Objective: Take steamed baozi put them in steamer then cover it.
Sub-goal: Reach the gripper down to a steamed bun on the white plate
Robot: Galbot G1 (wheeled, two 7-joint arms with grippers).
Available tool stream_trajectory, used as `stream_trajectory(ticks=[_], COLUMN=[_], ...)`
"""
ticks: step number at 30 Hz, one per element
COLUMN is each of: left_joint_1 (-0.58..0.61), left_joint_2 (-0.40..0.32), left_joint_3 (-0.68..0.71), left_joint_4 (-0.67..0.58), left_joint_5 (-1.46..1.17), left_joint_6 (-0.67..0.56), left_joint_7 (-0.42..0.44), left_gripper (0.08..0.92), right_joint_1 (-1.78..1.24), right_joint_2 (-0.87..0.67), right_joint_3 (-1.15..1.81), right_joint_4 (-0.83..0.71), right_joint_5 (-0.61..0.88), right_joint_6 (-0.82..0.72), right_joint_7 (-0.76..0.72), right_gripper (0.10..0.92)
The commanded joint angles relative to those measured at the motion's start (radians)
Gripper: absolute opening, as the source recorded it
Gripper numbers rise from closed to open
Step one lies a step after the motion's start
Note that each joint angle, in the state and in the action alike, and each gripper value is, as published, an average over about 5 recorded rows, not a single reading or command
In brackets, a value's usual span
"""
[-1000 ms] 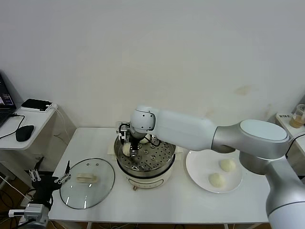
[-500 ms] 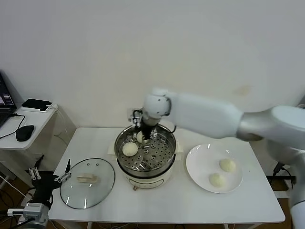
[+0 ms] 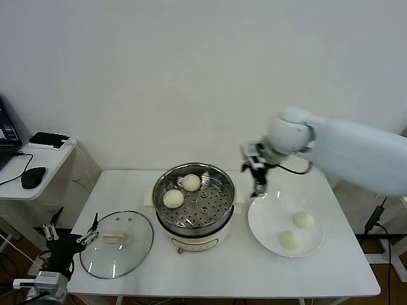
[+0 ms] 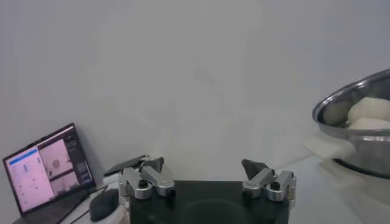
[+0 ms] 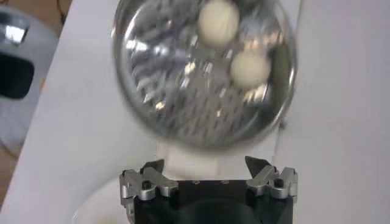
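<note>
The steamer [image 3: 219, 216] stands mid-table with two baozi on its perforated tray, one at the left [image 3: 173, 199] and one at the back [image 3: 191, 182]. Both also show in the right wrist view [image 5: 219, 22] [image 5: 250, 68], inside the steamer [image 5: 183, 122]. Two more baozi [image 3: 303, 220] [image 3: 289, 239] lie on the white plate [image 3: 264, 219]. The glass cover [image 3: 116, 243] lies flat on the table at the left. My right gripper [image 3: 258, 178] is open and empty, between the steamer and the plate, above the plate's far edge. My left gripper [image 3: 68, 239] is open and empty, parked off the table's left front corner.
A side desk at the far left holds a laptop [image 4: 46, 176], a mouse [image 3: 32, 176] and a black device [image 3: 48, 138]. The steamer's rim [image 4: 356, 100] shows in the left wrist view. A cup [image 3: 399, 154] stands at the far right. The wall is close behind the table.
My right gripper has let go of a baozi in the steamer, risen out of it and swung right to above the plate's edge. The left arm has barely moved.
</note>
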Motion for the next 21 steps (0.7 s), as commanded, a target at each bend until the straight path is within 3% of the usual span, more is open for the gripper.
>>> stream_trajectory(ticks=[1,11,21], left_joint_1=[0.001,0.005,0.006], left_joint_2=[-0.003,-0.008,-0.009], left_joint_3=[0.007,0.015,0.018], left_joint_4=[0.000,0.002,0.010], left_joint_5=[0.004,0.020,0.028], left_joint_6=[0.001,0.008,0.008], left_joint_7=[0.000,0.000,0.000], left_gripper=[0.823,0.823,0.823], right_joint_1=[-0.278,-0.753,-0.847], right_joint_2=[-0.331,-0.365,-0.295], right_joint_3=[0.178,0.506,0.554], right_joint_4=[0.106,0.073,0.011], right_joint_5=[-0.236,-0.393,-0.420], right_joint_6=[0.151,0.214,0.203], right_joint_7=[-0.046,-0.060,-0.032], right_gripper=[0.823,0.823,0.823])
